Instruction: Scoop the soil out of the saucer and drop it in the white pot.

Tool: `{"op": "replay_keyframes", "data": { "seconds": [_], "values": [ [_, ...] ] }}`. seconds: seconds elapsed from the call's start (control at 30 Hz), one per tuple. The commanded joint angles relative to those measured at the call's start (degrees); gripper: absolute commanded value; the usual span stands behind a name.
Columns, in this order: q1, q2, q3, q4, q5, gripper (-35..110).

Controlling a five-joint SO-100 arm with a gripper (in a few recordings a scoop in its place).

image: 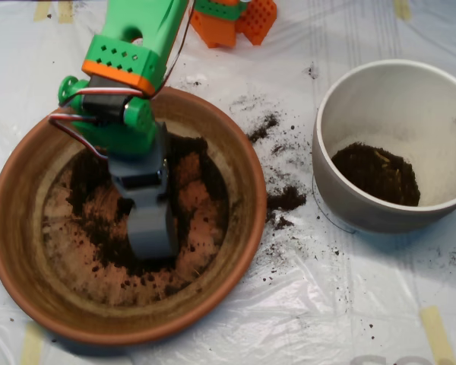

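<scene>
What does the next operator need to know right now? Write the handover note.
Gripper: down inside the saucer, resting in the soil near the dish's middle.
Saucer: at left; it holds a thin, patchy layer of soil with bare terracotta showing through.
White pot: at right, apart from the saucer, with a small heap of soil inside.
Spilled soil: lies on the plastic sheet between the two.
Done: some soil is in the pot.
Left: scoop the remaining soil in the saucer and drop it in the pot.
</scene>
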Motion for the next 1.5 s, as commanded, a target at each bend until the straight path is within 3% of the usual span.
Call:
{"op": "replay_keyframes", "data": {
  "seconds": [0.0, 0.17, 0.83, 1.2, 1.47],
  "values": [
    [2.3, 8.6, 6.5, -4.3, -1.1, 47],
    [1.3, 10.6, 12.3, -8.6, -1.7, 45],
    [1.4, 20.4, 26.4, -18.7, -3.3, 14],
    [-0.3, 31.6, 39.2, -30.7, -2.6, 12],
    [-1.4, 31.9, 40.3, -30.4, -3.9, 8]
  ]
}}
